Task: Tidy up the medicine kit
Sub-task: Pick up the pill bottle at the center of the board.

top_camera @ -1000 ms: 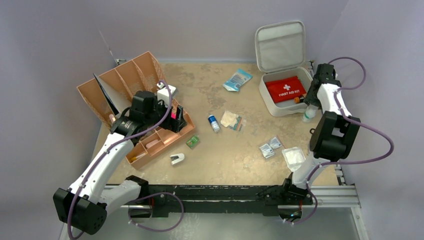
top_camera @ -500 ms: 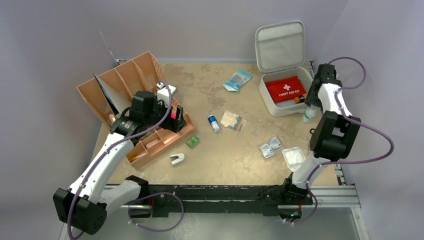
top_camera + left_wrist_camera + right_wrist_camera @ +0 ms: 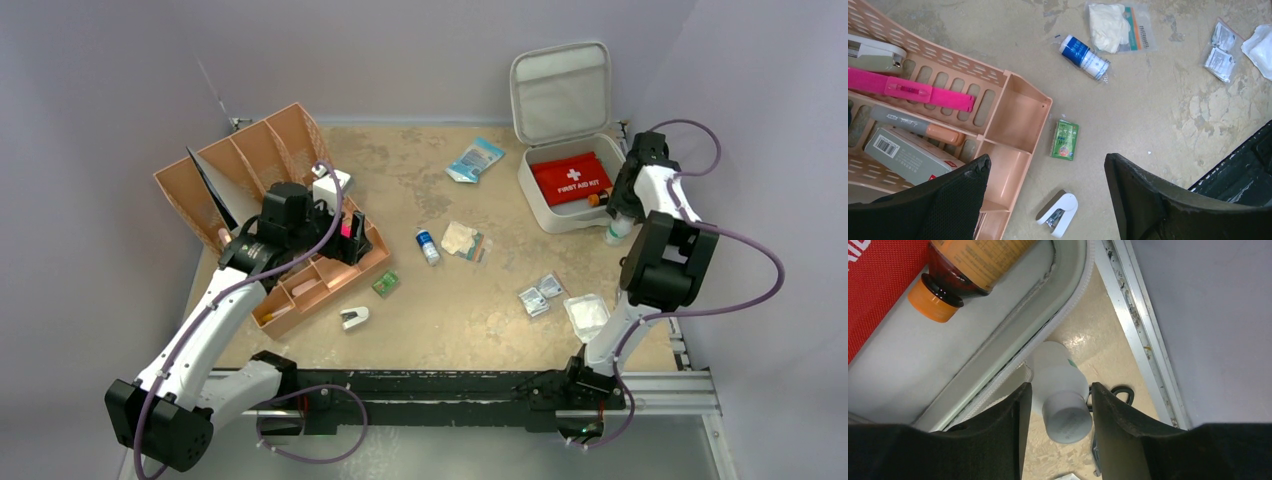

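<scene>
The medicine kit (image 3: 560, 222) lies open at the back right, its lid (image 3: 560, 95) standing up. Inside it are a red pouch (image 3: 571, 178) and an amber bottle with an orange cap (image 3: 955, 275). A white bottle (image 3: 616, 230) stands on the table just outside the kit's right wall (image 3: 998, 347). My right gripper (image 3: 1060, 387) reaches down around this bottle. One finger touches its body, and a thin gap shows at the other finger. My left gripper (image 3: 1045, 160) hangs open and empty above the near corner of a tan tray (image 3: 1020, 115).
The tan tray (image 3: 300, 285) holds a pink strip, a marker and a box, and a second tray (image 3: 250, 155) leans behind it. A white stapler (image 3: 1058, 214), green packet (image 3: 1065, 139), blue vial (image 3: 1084, 50), gauze packet (image 3: 465, 240), blue pouch (image 3: 474, 159) and small sachets (image 3: 540, 295) lie loose. A metal rail (image 3: 1133, 315) borders the right edge.
The right arm's elbow and cable have shifted slightly to the left, and its gripper stays at the white bottle. The left arm has not moved.
</scene>
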Robot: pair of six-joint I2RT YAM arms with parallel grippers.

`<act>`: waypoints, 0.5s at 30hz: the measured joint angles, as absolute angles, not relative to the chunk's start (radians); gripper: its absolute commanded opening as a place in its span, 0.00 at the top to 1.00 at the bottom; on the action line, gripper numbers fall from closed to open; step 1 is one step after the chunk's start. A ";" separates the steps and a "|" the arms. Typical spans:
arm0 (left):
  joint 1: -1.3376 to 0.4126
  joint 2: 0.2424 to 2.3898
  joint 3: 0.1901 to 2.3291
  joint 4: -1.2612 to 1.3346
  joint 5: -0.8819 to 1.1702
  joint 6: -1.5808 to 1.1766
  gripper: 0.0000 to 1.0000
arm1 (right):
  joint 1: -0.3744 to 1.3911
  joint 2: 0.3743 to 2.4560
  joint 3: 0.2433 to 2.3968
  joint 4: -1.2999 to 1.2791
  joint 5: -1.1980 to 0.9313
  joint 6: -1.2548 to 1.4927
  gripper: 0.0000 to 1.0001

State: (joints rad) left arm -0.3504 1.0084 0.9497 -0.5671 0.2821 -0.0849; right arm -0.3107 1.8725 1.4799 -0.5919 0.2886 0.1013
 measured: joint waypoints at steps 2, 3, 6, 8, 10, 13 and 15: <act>-0.350 1.008 0.950 -0.567 0.282 -0.084 0.18 | -0.311 1.873 1.480 -0.592 0.280 0.091 0.61; -0.350 1.008 0.950 -0.567 0.282 -0.084 0.18 | -0.311 1.873 1.481 -0.593 0.274 0.086 0.67; -0.350 1.008 0.950 -0.567 0.282 -0.085 0.18 | -0.311 1.873 1.497 -0.593 0.263 0.074 0.82; -0.350 1.008 0.950 -0.567 0.282 -0.085 0.18 | -0.311 1.873 1.504 -0.594 0.260 0.070 0.85; -0.350 1.008 0.950 -0.567 0.283 -0.085 0.18 | -0.311 1.873 1.504 -0.598 0.261 0.070 0.86; -0.350 1.008 0.950 -0.567 0.284 -0.085 0.18 | -0.311 1.872 1.504 -0.601 0.270 0.070 0.88; -0.350 1.008 0.950 -0.567 0.285 -0.085 0.18 | -0.311 1.871 1.508 -0.604 0.273 0.068 0.88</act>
